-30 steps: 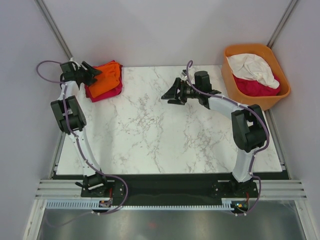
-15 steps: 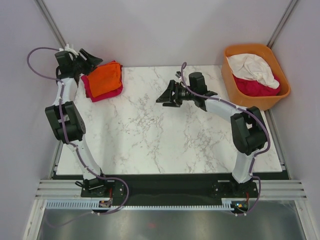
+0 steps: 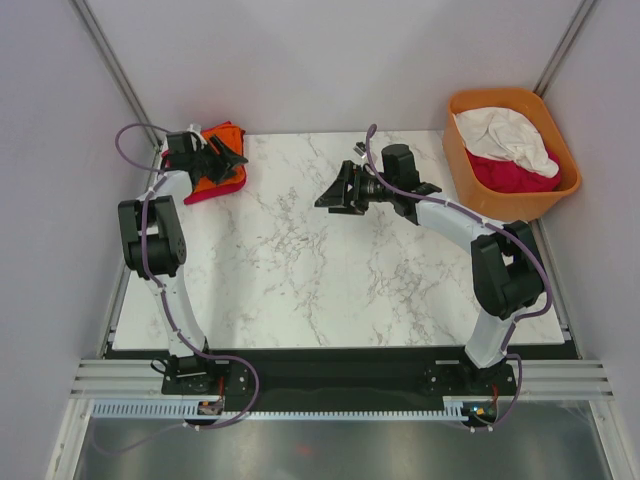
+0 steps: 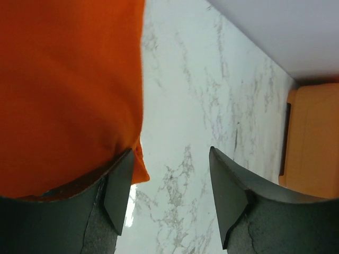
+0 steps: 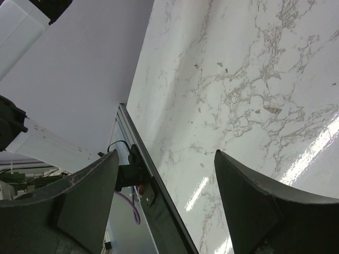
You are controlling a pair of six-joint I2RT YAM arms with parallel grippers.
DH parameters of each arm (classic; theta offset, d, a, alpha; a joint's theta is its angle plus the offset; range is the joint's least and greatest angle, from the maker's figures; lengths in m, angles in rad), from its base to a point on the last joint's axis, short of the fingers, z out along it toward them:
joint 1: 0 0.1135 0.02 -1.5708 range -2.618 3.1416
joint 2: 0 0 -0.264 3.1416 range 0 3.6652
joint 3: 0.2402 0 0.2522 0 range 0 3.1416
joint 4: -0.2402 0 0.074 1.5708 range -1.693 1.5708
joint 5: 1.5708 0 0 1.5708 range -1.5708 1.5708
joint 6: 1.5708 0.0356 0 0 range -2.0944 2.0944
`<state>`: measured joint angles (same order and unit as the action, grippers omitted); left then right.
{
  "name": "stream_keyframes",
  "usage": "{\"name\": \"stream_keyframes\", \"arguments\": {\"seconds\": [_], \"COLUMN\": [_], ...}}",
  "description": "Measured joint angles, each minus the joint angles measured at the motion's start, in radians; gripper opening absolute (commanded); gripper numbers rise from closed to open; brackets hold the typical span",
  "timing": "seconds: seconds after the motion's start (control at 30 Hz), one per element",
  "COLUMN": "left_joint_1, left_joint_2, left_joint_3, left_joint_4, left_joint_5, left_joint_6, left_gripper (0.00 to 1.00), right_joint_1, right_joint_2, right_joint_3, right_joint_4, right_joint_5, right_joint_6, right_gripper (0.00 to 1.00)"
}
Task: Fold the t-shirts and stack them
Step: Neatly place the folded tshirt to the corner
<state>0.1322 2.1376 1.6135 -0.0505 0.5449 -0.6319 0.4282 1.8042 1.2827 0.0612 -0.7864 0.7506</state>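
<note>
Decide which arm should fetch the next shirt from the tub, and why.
Right, probably: the right claw is open, empty and nearer the tub; the left claw is at the folded orange t-shirt.

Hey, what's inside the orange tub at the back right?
A crumpled white t-shirt lies on a crimson one in the tub. Whatever is beneath them is covered.

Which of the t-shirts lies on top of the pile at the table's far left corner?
The bright orange cloth t-shirt: it covers the magenta-pink t-shirt, whose edge shows beneath. The white t-shirt and the crimson t-shirt lie in the orange plastic tub.
</note>
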Motion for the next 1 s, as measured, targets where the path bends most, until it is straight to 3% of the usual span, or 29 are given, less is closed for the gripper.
{"name": "stream_keyframes", "arguments": {"seconds": [0.17, 0.4, 0.5, 0.57, 0.6, 0.67, 0.83, 0.97, 1.0], "left_joint_1": [-0.001, -0.008, -0.011, -0.011, -0.012, -0.012, -0.016, -0.019, -0.019], "left_joint_2": [0.004, 0.019, 0.018, 0.015, 0.009, -0.007, -0.166, -0.447, -0.533], "left_joint_3": [-0.085, -0.088, -0.082, -0.067, -0.051, -0.026, 0.005, -0.105, -0.153], "left_joint_4": [0.000, 0.013, 0.016, 0.014, 0.006, -0.003, -0.007, -0.002, -0.005], "left_joint_5": [-0.032, -0.023, -0.012, -0.002, 0.011, 0.028, 0.068, 0.064, 0.064], "left_joint_6": [0.000, -0.001, -0.005, -0.008, -0.015, -0.026, -0.035, -0.037, -0.038], "left_gripper": [0.66, 0.68, 0.77, 0.88, 0.99, 1.00, 1.00, 1.00, 1.00], "right_joint_1": [0.000, 0.000, 0.000, 0.000, 0.000, 0.000, 0.000, -0.008, -0.015], "right_joint_2": [0.000, 0.000, 0.000, 0.000, 0.000, 0.000, 0.003, -0.008, -0.019], "right_joint_3": [0.000, 0.000, 0.000, 0.000, 0.000, 0.008, 0.110, 0.212, 0.227], "right_joint_4": [-0.009, -0.017, -0.018, -0.019, -0.022, -0.039, -0.166, -0.281, -0.304], "right_joint_5": [0.000, 0.000, 0.000, 0.000, 0.000, 0.003, 0.087, 0.237, 0.282], "right_joint_6": [-0.005, -0.008, -0.013, -0.015, -0.018, -0.026, -0.100, -0.193, -0.211], "right_gripper": [0.81, 0.81, 0.81, 0.81, 0.82, 0.82, 0.84, 0.88, 0.93]}}
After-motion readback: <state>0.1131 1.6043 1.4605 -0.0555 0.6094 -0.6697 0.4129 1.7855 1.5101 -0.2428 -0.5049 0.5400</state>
